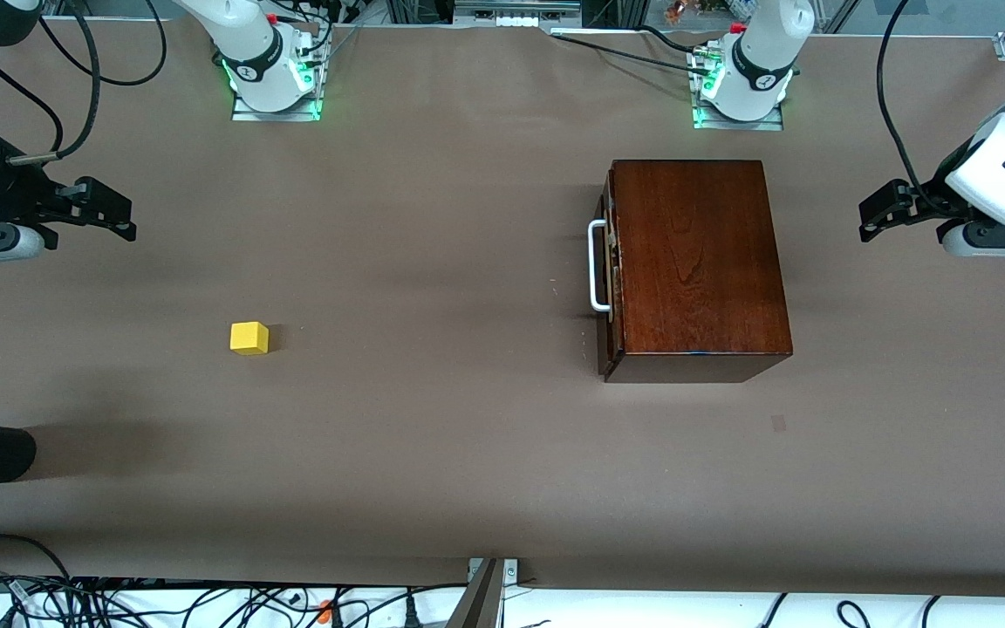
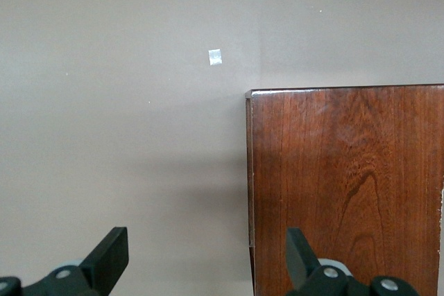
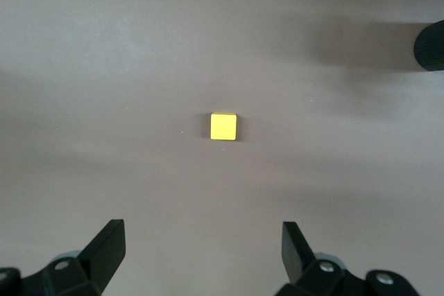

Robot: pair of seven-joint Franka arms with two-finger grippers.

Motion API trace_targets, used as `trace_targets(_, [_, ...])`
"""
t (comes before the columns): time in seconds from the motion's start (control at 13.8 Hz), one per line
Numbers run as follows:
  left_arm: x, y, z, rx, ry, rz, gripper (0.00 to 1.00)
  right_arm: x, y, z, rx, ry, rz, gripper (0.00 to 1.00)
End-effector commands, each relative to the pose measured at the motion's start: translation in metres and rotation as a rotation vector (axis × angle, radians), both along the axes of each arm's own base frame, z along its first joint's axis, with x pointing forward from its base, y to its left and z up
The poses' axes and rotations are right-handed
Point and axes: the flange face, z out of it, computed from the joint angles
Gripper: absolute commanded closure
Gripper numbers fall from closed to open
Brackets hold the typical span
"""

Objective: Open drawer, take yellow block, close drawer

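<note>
Front view shows my two grippers raised at either end of the brown tabletop (image 1: 468,453), both with jaws spread wide and holding nothing: the left gripper (image 1: 876,215) over the tabletop just off the left arm's end of the dark reddish-brown wooden box (image 1: 699,262), the right gripper (image 1: 110,211) over bare tabletop at the right arm's end. The box's single drawer (image 1: 609,270) looks shut or all but shut, its white U-shaped handle (image 1: 594,266) facing the right arm's end. The small bright yellow cube (image 1: 249,337) already sits out on the tabletop, well apart from the box and nearer the front camera than my right gripper; the right wrist view has it centred ahead of my jaws. Opening comes first, I judge, so I should bring one set of jaws square across the handle's bar, close fully, and pull straight along the drawer's travel so the box does not slide or twist
</note>
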Motion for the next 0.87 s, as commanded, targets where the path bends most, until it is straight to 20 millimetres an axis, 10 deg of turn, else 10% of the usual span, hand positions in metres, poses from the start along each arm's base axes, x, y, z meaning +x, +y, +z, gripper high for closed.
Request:
trace_targets(0.0, [-0.005, -0.002, -0.002, -0.023, -0.002, 0.005, 0.0, 0.003, 0.0, 0.006, 0.003, -0.009, -0.006, 0.0])
trace_targets(0.8, [-0.004, -0.012, -0.003, -0.007, 0.022, -0.016, 0.0, 0.002, 0.003, 0.006, 0.005, -0.009, 0.001, 0.0])
